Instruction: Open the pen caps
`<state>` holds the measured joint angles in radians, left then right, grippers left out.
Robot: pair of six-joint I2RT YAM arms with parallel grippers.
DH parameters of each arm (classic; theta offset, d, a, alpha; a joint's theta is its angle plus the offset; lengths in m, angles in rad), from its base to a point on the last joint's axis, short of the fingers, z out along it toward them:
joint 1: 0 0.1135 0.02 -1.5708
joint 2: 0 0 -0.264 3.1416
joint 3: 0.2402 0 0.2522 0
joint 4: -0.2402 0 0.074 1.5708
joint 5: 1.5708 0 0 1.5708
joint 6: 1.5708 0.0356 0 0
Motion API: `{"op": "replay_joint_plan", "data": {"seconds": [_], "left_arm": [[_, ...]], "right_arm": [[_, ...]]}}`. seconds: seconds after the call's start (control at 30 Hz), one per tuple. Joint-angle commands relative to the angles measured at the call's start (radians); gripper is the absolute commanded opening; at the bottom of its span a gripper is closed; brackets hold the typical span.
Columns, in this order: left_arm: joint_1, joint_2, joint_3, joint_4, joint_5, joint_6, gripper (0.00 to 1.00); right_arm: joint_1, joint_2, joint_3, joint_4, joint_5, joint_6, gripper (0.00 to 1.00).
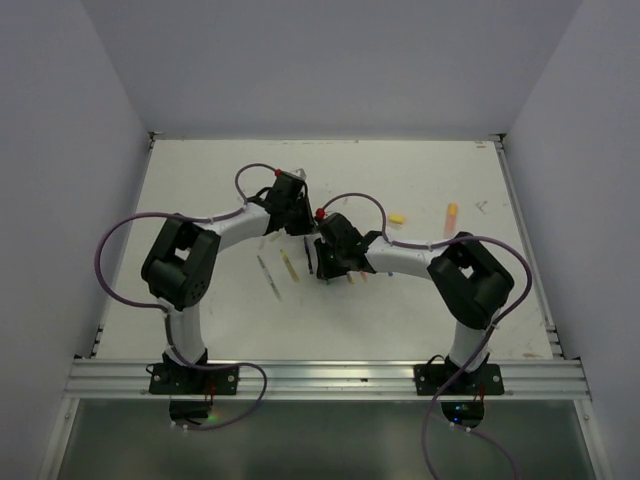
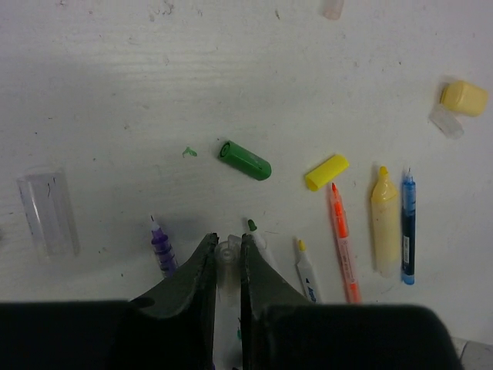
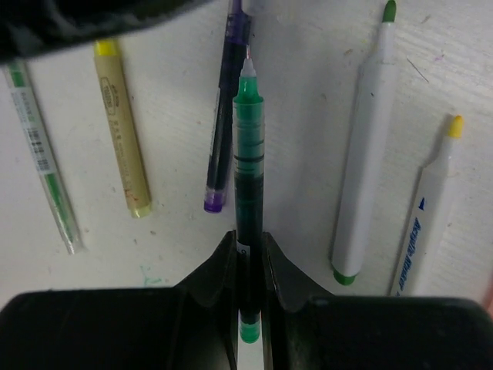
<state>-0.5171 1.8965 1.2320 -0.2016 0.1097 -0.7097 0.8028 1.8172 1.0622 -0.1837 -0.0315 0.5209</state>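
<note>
In the left wrist view my left gripper (image 2: 227, 239) is shut on a clear pen cap (image 2: 226, 258), held just above the table. My right gripper (image 3: 248, 237) is shut on the barrel of a green pen (image 3: 248, 146) whose bare fine tip points away from the jaws. Both grippers meet near the table's middle. Loose pen caps lie ahead of the left gripper: a green one (image 2: 245, 160), a yellow one (image 2: 326, 171), another yellow one (image 2: 464, 98) and a clear one (image 2: 48, 212). Uncapped pens lie nearby: orange (image 2: 343, 239), yellow highlighter (image 2: 384, 223), blue (image 2: 407, 227), purple (image 2: 162, 248).
Under the right gripper lie a purple pen (image 3: 225, 116), a pale yellow pen (image 3: 122, 127), a thin clear green pen (image 3: 42, 154) and two white markers (image 3: 366, 139). On the white table (image 1: 400, 310) a yellow cap (image 1: 397, 217) and an orange pen (image 1: 452, 213) lie further right.
</note>
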Motion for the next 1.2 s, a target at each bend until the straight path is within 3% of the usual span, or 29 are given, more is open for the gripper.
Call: {"op": "replay_joint_plan", "data": {"seconds": [0.0, 0.13, 0.3, 0.5, 0.7, 0.83, 1.0, 1.17], "left_arm": [[0.005, 0.03, 0.063, -0.042, 0.005, 0.032, 0.16], [0.006, 0.045, 0.066, -0.051, -0.005, 0.032, 0.28], [0.008, 0.053, 0.07, -0.065, -0.013, 0.027, 0.33], [0.014, -0.008, 0.083, -0.073, -0.028, 0.015, 0.41], [0.026, -0.143, 0.115, -0.088, -0.067, 0.029, 0.56], [0.028, -0.261, 0.112, -0.094, -0.103, 0.059, 0.74], [0.028, -0.388, 0.046, -0.087, -0.154, 0.111, 0.96], [0.028, -0.542, -0.055, -0.078, -0.208, 0.173, 1.0]], "right_arm": [[-0.001, 0.036, 0.056, -0.036, 0.054, 0.025, 0.07], [-0.001, 0.053, 0.074, -0.068, 0.064, 0.03, 0.18], [-0.001, 0.034, 0.071, -0.085, 0.07, 0.034, 0.36], [-0.001, -0.051, 0.111, -0.152, 0.077, 0.015, 0.47], [-0.036, -0.191, 0.18, -0.292, 0.251, -0.038, 0.62], [-0.152, -0.243, 0.188, -0.368, 0.3, -0.045, 0.7], [-0.394, -0.26, 0.165, -0.396, 0.318, -0.019, 0.79], [-0.609, -0.202, 0.173, -0.404, 0.311, 0.005, 0.84]]}}
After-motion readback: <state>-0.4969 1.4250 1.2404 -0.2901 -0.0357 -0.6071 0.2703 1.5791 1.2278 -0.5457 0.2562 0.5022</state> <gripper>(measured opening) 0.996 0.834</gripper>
